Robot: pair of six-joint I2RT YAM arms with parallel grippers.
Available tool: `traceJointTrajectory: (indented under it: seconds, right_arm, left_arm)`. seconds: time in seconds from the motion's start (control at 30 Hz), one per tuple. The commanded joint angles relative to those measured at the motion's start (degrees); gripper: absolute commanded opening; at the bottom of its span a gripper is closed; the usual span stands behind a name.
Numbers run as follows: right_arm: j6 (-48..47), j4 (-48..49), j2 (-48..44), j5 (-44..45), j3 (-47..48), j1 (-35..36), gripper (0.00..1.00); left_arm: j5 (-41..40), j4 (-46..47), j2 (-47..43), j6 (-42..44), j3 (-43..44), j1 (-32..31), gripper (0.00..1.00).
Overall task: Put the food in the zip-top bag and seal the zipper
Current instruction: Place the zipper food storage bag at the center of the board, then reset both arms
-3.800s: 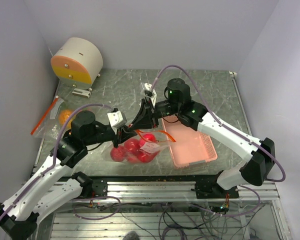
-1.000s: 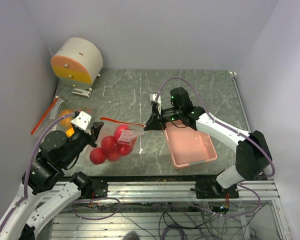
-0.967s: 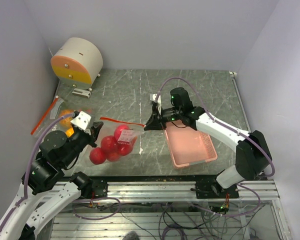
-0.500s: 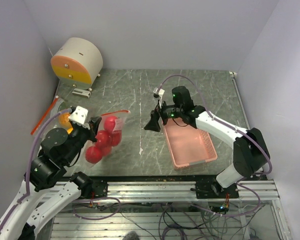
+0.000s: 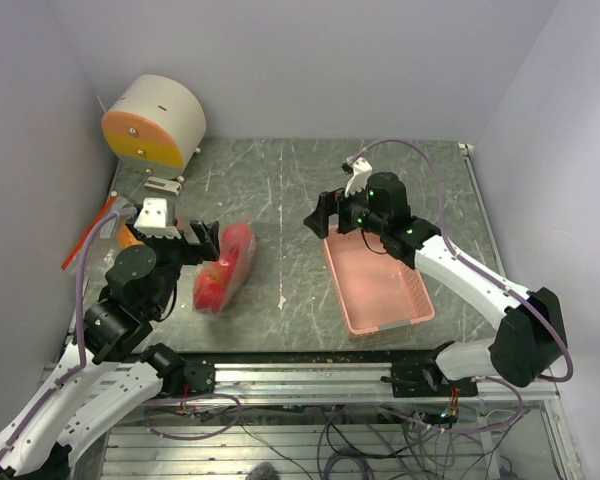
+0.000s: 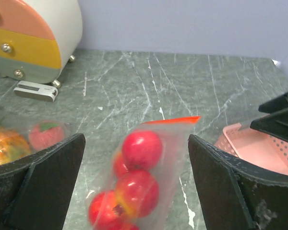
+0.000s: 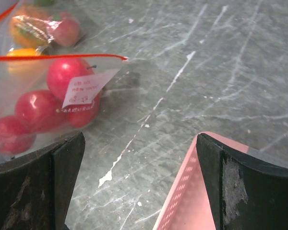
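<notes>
Clear plastic of a second bag (image 6: pixel 24 125) at the far left holds a bumpy orange fruit (image 6: pixel 2 146) and a pink peach (image 6: pixel 45 135) (the left arm partly hides it from above). The left gripper (image 6: pixel 135 139) has its fingers spread wide, gripping nothing. Between them lies the zip-top bag (image 5: pixel 225 268) on the table (image 5: pixel 270 180), holding the red apples (image 6: pixel 142 149), its red zipper (image 6: pixel 170 120) at the far end. The right gripper (image 7: pixel 140 139) is equally wide and empty, at the far-left corner of the pink basket (image 5: pixel 375 285).
</notes>
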Motion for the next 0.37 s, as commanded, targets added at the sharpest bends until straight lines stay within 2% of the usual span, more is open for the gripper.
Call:
traceJointTrajectory:
  seconds: [0.0, 0.33]
  right_arm:
    - [3.6, 1.4, -1.3, 7.3, -1.4, -0.3, 1.0]
    - [4.6, -0.6, -0.1, 10.0, -1.0, -0.4, 1.0]
  left_arm:
    - [-4.6, 0.4, 0.0, -2.1, 2.1, 0.2, 1.0]
    - [-3.4, -1.2, -0.9, -1.1, 1.7, 0.2, 1.0]
